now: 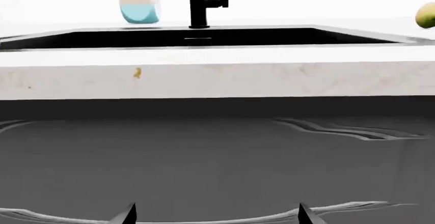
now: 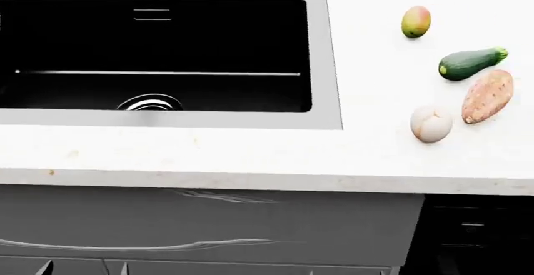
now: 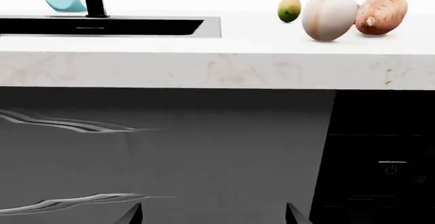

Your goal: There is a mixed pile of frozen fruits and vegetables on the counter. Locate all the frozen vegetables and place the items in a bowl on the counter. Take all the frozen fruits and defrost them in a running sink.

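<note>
Arms low before the dark cabinet front, nothing grasped.
Left gripper [image 1: 216,215] and right gripper [image 3: 213,213] stand open and empty; small green-red mango [image 2: 416,22], dark green zucchini [image 2: 471,62], pinkish sweet potato [image 2: 487,95] and pale round peach [image 2: 431,124] wait on the white stone counter [image 2: 250,156] beside the black sink [image 2: 159,56].

counter [image 2: 250,156]: pale speckled stone, matt | sink [image 2: 326,50]: dark, smooth | faucet [image 1: 200,2]: matt black
</note>
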Controlling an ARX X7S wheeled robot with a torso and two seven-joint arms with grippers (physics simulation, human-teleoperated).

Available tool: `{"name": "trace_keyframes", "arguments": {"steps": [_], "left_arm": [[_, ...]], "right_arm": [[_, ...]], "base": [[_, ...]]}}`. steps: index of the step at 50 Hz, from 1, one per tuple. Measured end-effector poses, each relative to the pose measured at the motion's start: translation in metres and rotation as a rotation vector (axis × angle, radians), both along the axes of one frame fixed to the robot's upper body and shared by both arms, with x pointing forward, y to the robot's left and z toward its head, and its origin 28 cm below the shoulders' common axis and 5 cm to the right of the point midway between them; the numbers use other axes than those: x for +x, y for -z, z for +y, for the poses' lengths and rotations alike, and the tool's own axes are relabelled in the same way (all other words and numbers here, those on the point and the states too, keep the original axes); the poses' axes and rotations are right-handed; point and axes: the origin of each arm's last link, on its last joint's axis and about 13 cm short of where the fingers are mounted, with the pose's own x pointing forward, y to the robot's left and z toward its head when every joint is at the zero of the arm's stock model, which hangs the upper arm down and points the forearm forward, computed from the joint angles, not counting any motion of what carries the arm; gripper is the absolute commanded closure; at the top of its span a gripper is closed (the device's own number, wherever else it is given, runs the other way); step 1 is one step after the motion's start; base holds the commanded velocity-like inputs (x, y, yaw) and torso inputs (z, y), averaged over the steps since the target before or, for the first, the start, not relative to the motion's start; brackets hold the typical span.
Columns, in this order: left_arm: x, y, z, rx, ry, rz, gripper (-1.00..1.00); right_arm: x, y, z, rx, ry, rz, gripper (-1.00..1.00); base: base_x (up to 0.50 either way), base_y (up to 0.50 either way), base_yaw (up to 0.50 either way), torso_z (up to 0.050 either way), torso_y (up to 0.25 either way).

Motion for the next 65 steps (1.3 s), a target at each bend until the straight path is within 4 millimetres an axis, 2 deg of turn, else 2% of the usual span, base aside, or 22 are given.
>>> {"name": "trace_keyframes", "arguments": {"steps": [36, 60, 65], "left_arm": [[0.0003, -0.0011, 0.0002, -0.004, -0.006, 0.0, -1.0], [0.0, -0.0016, 0.0006, -0.01, -0.003, 0.003, -1.0], [-0.0009, -0.0031, 0.0009, -0.023, 0.007, -0.02, -1.0]], "right_arm": [[-0.0006, 0.0005, -0.0005, 0.009, 0.01, 0.01, -1.0], [-0.0013, 0.0002, -0.0001, 0.004, 0.01, 0.005, -1.0], [-0.0017, 0.0, 0.0002, 0.002, 0.011, 0.003, -1.0]], "base": [[0.05, -0.49, 0.0, 0.0, 0.0], [0.01, -0.04, 0.0, 0.0, 0.0], [0.0, 0.0, 0.0, 0.046, 0.0]]}}
